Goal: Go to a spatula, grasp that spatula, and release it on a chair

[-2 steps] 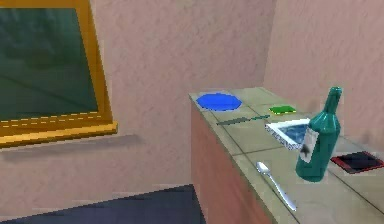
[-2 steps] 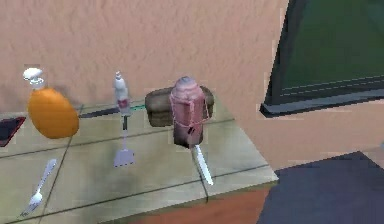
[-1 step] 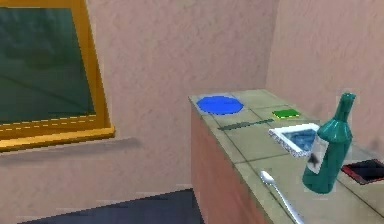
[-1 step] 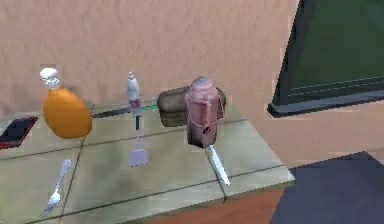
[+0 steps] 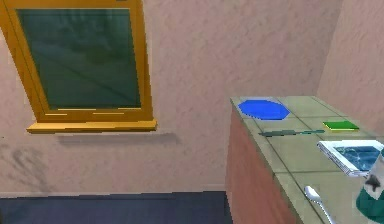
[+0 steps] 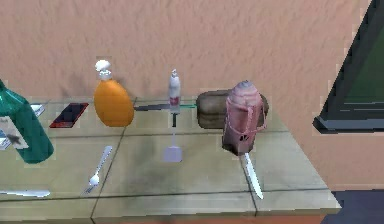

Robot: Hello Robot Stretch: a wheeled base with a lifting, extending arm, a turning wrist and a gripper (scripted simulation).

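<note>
Spatula: we've got one (image 6: 174, 150), lilac blade, lying on the counter (image 6: 292, 162), just right of the orange bottle (image 6: 113, 103).
Large bottles: we count two, the orange and a green bottle (image 6: 25, 125) left of it.
Gripper: grip and load, we cannot tell.

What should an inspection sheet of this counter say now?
Surface: tiled counter along a pink wall.
Job's things: probable spatula, lying mid-counter, square blade nearest the arm side view's bottom.
Clutter: green bottle, orange bottle, loaf, pink object, white knife, utensil, blue plate.
Cables: nothing seen.
Surroundings: window, yellow frame.
</note>
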